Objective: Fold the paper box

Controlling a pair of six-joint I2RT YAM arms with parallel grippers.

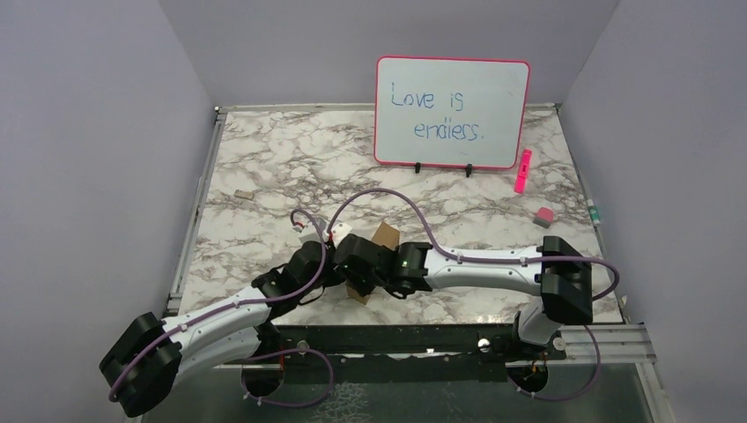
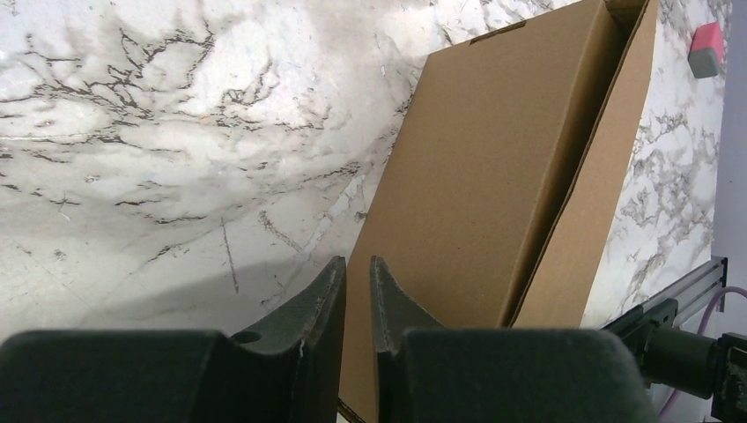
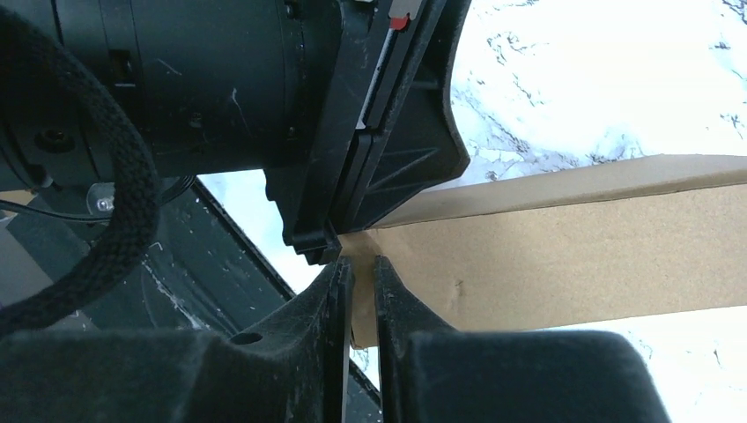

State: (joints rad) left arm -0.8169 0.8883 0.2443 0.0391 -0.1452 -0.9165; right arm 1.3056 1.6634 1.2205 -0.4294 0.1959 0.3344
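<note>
Left gripper [image 2: 357, 266] clenched on the near edge of the paper box [image 2: 493, 176], whose brown panel runs ahead and to the right of its fingers over the marble table [image 2: 132, 132]. Right gripper [image 3: 358, 264] pinches a corner of the same box, just beside the left gripper's black body; the box extends rightward from its fingertips.

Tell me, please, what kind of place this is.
Probably a robot test cell in a lab: a left arm and a right arm bolted to a marble-look table, plain lilac walls closing it in, and a whiteboard as a prop.
</note>
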